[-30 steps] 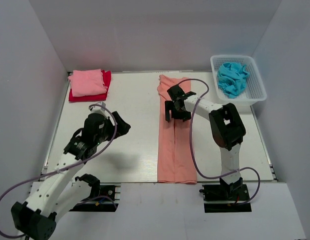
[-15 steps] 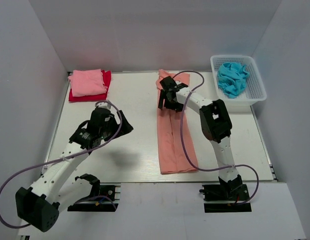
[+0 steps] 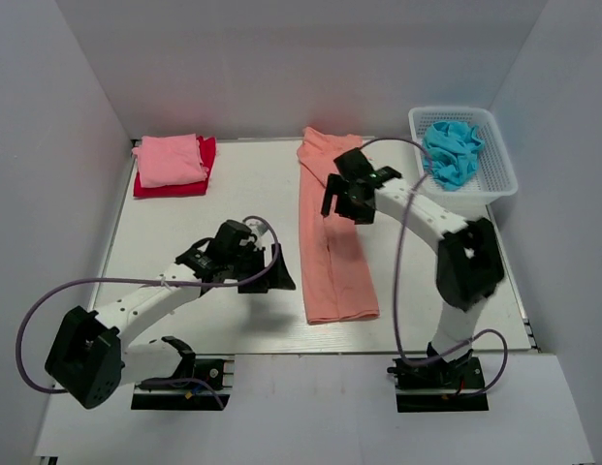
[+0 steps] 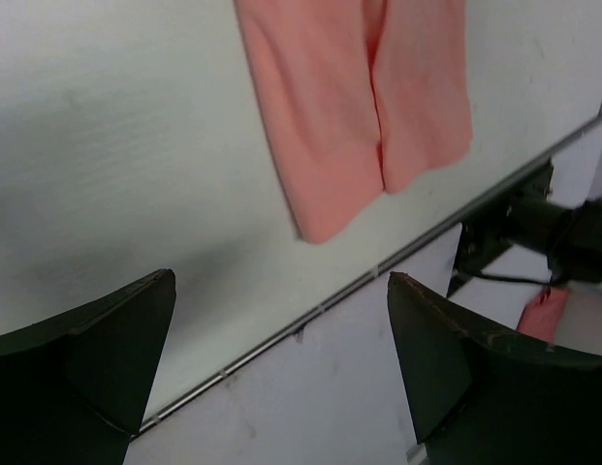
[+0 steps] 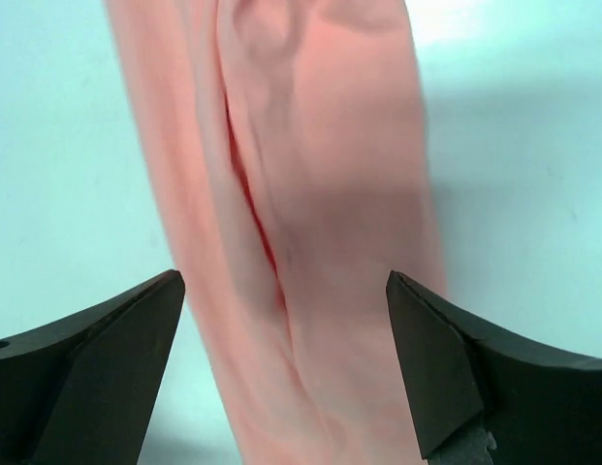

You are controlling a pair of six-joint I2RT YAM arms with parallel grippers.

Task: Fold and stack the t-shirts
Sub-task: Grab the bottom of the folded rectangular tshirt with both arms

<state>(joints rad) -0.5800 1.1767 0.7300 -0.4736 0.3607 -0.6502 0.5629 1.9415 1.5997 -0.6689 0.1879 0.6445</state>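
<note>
Long folded salmon-orange t-shirt [image 3: 332, 232] mid-table [image 3: 242, 194], right gripper [image 3: 347, 203] over its far half, jaws spread wide, empty, left gripper [image 3: 267, 279] at nine o'clock of its near end, jaws likewise spread, empty

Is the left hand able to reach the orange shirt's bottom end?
Probably yes. The left hand is open, just beside the orange shirt, with only bare table between them.
</note>
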